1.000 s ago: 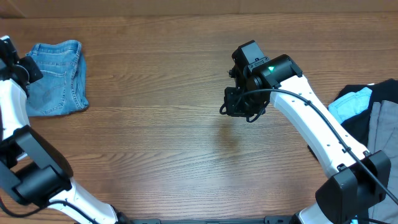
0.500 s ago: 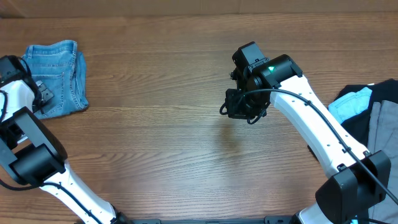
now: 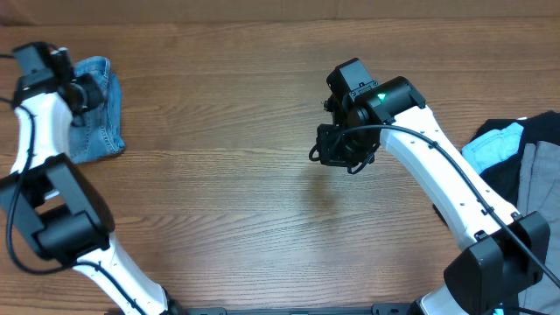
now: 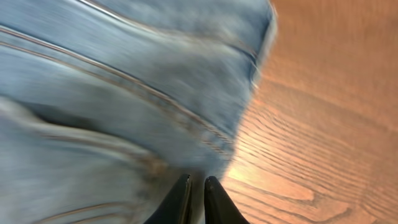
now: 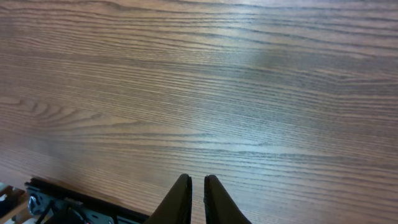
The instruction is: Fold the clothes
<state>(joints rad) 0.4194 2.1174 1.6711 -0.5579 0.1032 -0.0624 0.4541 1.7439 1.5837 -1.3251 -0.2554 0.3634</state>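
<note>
The light-blue denim jeans (image 3: 98, 122) lie folded in a small stack at the table's far left. My left gripper (image 3: 85, 92) hangs over their top edge, and the arm hides part of the stack. In the left wrist view the jaws (image 4: 197, 186) are shut and empty just above the blurred denim (image 4: 124, 81), near its edge with the wood. My right gripper (image 3: 331, 150) is shut and empty above the bare middle of the table. Its jaws (image 5: 198, 186) show only wood below them.
A pile of other garments sits at the right edge: a bright cyan shirt (image 3: 490, 144) and black and grey cloth (image 3: 538, 171). The table's front edge with a black rail (image 5: 62, 200) shows in the right wrist view.
My left arm has swung from the far-left edge up and right over the top of the jeans. The jeans have stayed in place. The right arm has not moved.
</note>
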